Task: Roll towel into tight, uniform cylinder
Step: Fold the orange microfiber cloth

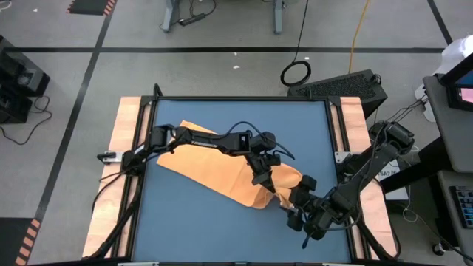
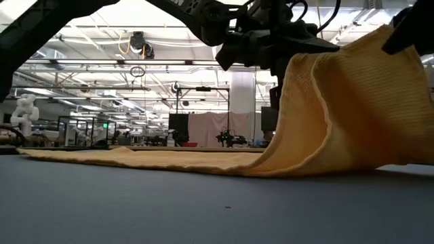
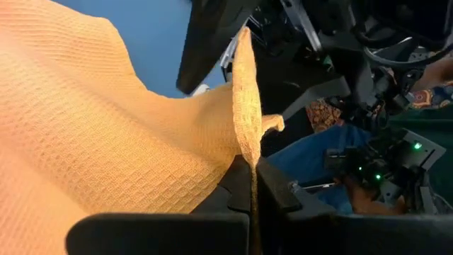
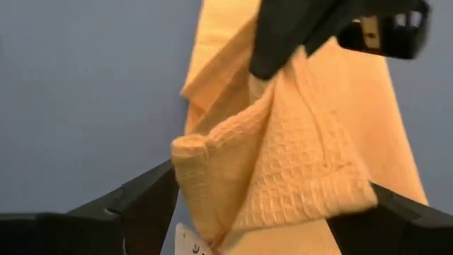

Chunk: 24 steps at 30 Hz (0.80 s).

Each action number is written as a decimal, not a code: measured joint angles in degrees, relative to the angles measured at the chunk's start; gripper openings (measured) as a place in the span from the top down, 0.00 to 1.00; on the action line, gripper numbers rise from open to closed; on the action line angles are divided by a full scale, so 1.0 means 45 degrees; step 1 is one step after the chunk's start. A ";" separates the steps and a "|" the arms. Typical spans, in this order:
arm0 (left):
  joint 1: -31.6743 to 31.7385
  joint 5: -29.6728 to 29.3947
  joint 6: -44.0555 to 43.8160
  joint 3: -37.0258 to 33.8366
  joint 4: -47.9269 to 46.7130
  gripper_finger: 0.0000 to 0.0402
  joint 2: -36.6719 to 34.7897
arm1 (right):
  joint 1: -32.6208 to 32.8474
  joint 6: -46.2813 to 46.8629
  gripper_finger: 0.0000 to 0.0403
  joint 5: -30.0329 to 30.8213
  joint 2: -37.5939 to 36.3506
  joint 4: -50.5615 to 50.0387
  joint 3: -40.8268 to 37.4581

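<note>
The orange-yellow towel (image 1: 214, 162) lies slantwise on the blue mat (image 1: 185, 229), its far-left part flat (image 2: 135, 157). Its near-right end (image 2: 339, 102) is raised in a hanging fold. My left gripper (image 1: 270, 185), reaching across from the left, is shut on that raised end. My right gripper (image 1: 294, 208) stands open at the towel's near-right end. In the right wrist view its two fingers stand on either side of the bunched corner (image 4: 283, 163). A small white tag (image 4: 190, 242) shows below that corner. My left gripper pinches the towel's raised edge (image 3: 248, 145) between its two fingers (image 3: 233, 185). The edge stands up thin out of the shut fingers. The cloth hangs from the hold in a slack fold, while the rest of the towel lies on the mat. Whether my right gripper's open fingers (image 4: 152, 198) touch the bunched corner, I cannot tell.
Wooden table strips (image 1: 127, 125) border the mat on the left and right. Bare mat lies along the near-left and far-right sides of the towel. A black case (image 1: 340, 85) sits on the floor beyond the far-right corner.
</note>
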 joint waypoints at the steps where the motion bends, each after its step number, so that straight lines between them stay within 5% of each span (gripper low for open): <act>1: 0.0003 -0.0006 -0.0003 0.0000 -0.0015 1.00 0.0000 | -0.0004 0.0204 0.22 0.0105 0.0000 -0.0202 0.0114; 16: 0.0000 -0.0651 0.0055 -0.0005 -0.0113 1.00 0.0000 | 0.0000 -0.0550 0.65 -0.0064 -0.0010 -0.2103 0.1283; 24: 0.0097 -0.0884 0.0007 -0.0005 -0.0161 1.00 0.0000 | 0.0214 0.1136 0.63 -0.1050 -0.0061 -0.4391 0.2134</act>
